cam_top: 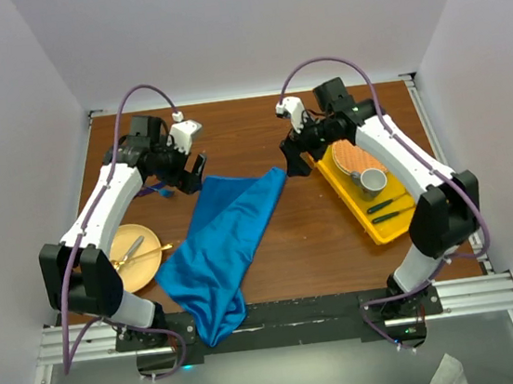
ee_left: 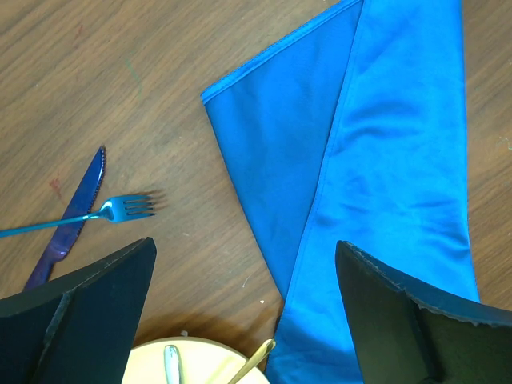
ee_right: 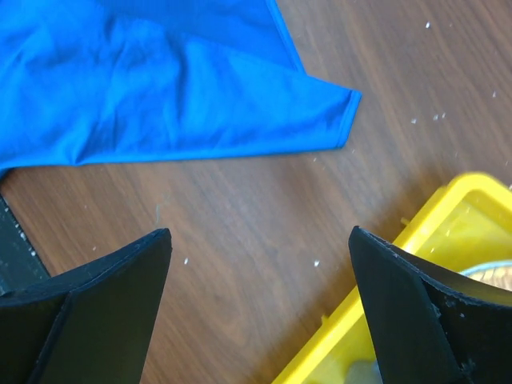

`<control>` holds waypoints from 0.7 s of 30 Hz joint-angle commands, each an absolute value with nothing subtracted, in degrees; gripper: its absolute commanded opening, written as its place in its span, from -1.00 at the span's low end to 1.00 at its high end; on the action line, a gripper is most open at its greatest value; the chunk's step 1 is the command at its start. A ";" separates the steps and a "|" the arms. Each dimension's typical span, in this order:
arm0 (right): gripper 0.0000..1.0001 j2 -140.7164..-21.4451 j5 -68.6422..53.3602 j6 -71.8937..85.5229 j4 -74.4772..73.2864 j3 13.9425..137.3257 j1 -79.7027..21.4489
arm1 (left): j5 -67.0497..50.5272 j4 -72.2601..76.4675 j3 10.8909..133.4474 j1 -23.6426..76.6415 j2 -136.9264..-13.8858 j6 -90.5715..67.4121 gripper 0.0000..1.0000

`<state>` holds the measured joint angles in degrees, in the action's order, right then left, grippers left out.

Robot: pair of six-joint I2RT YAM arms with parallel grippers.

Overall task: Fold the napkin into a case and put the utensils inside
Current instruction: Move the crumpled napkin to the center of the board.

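Left gripper has its jaws wide apart with nothing between them, hovering just off the napkin's far left corner. Right gripper is likewise spread and empty, just off the napkin's far right corner. The napkin lies loosely folded in a long diagonal band on the brown wood table, and its near end drapes over the black strip at the table's front edge. From the left wrist I see one folded layer overlapping another. The utensils, a blue fork crossing a purple knife, lie on bare wood left of the napkin's far corner. A yellow plate with gold cutlery sits left of the napkin's near half. A yellow tray sits to the napkin's right, partly under the right arm, but I can make out its contents well. Pale walls enclose the table on three sides. White specks dot the wood to the right of the napkin's corner.
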<state>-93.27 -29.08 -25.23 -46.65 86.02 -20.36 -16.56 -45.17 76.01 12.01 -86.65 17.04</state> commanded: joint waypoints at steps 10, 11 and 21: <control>0.57 -116.35 -19.87 -23.56 -50.89 109.15 -24.43 | -19.25 -47.46 74.18 7.47 -81.92 14.94 1.00; 0.50 -118.02 -19.60 -22.68 -51.24 110.47 -24.52 | -19.07 -47.55 73.92 7.38 -81.57 14.85 1.00; -0.04 -130.51 -17.50 -20.83 -52.65 121.11 -26.10 | -14.68 -49.48 71.29 6.77 -77.08 14.85 1.00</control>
